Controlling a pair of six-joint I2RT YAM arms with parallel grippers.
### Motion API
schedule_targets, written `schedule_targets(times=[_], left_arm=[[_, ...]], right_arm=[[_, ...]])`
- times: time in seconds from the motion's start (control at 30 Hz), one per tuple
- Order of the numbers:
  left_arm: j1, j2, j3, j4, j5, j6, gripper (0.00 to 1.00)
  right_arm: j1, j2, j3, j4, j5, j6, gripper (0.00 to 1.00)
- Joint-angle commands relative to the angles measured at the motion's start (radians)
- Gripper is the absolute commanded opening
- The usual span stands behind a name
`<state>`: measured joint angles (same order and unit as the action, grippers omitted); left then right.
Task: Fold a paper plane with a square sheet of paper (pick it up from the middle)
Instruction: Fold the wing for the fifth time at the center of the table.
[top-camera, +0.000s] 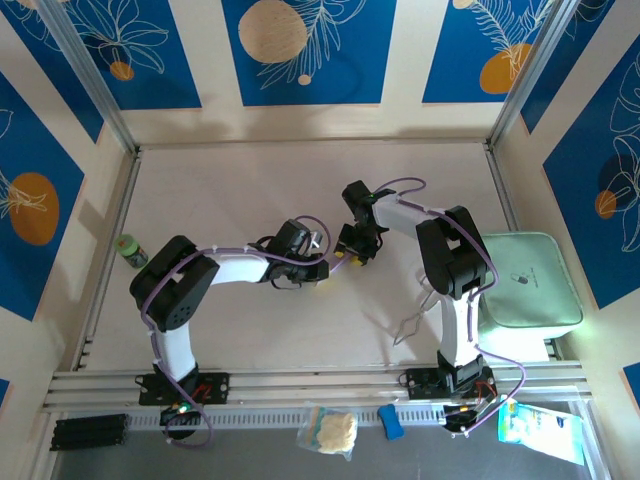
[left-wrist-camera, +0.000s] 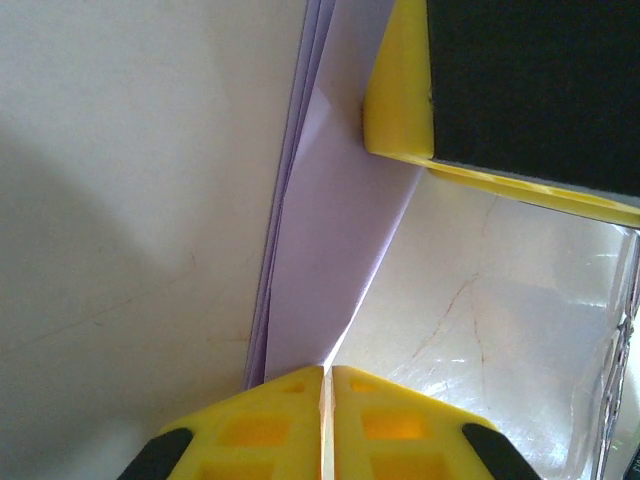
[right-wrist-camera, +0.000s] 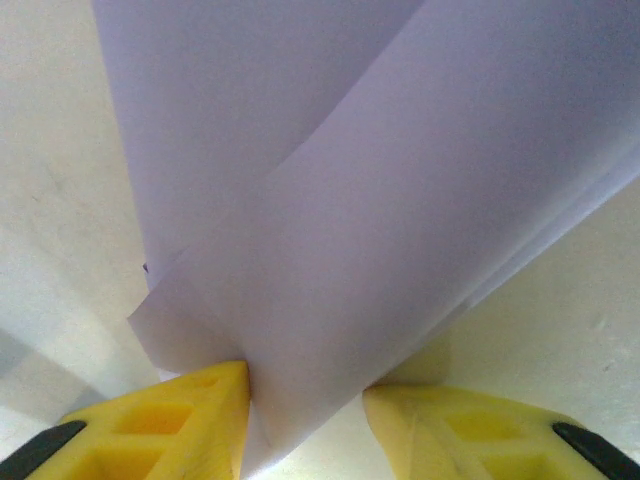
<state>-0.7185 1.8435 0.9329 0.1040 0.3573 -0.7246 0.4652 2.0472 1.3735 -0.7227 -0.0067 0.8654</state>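
Two wrist close-ups: left pincer (left-wrist-camera: 327, 378) clamped on lavender paper (left-wrist-camera: 330, 260); right pincer (right-wrist-camera: 306, 388) apart, astride it

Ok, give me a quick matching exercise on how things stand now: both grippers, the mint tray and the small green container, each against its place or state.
1. left gripper
2. right gripper
3. mint tray
4. green container

a. at the table's left edge
b. fingers apart, lavender paper between them
c. at the table's right side
d. fingers shut on the paper

Pairs: 1-d, 2-b, 3-c, 4-a
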Motion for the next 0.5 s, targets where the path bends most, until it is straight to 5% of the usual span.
schedule_targets(times=[0.0, 0.47], left_arm=[[-0.006, 0.020, 0.019, -0.028, -0.020, 0.025, 0.12], [-0.001, 0.027, 0.021, -0.049, -0.038, 0.033, 0.12]], right_arm=[[-0.008, 0.205, -0.097, 0.066, 0.174, 0.000, 0.43], [-0.007, 0.212, -0.093, 0.060, 0.182, -0.005, 0.42]])
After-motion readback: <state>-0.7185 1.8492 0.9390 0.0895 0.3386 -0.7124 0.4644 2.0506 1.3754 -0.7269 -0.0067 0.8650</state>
